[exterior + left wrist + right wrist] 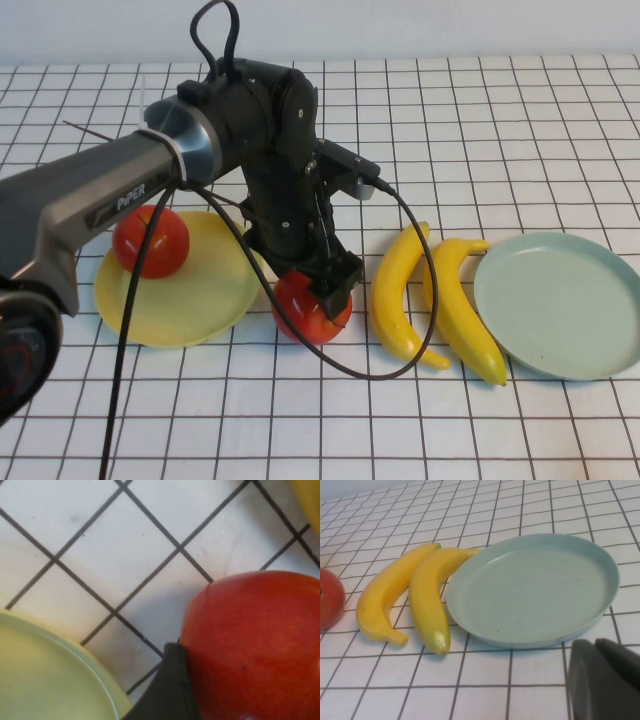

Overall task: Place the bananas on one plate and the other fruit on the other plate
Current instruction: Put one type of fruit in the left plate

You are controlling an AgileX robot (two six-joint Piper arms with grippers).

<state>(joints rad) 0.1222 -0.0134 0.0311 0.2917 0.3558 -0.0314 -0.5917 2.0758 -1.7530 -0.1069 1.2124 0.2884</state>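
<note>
White gridded tabletop (520,120), left gripper (325,290) on apple (305,312), right gripper (605,680) near blue-green plate (600,610)

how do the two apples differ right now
One apple sits on the yellow plate; the other apple rests on the table beside that plate. The plated apple is free, while the left gripper is down on the other apple. The right gripper is near the blue-green plate. Both are round, shiny red.
</note>
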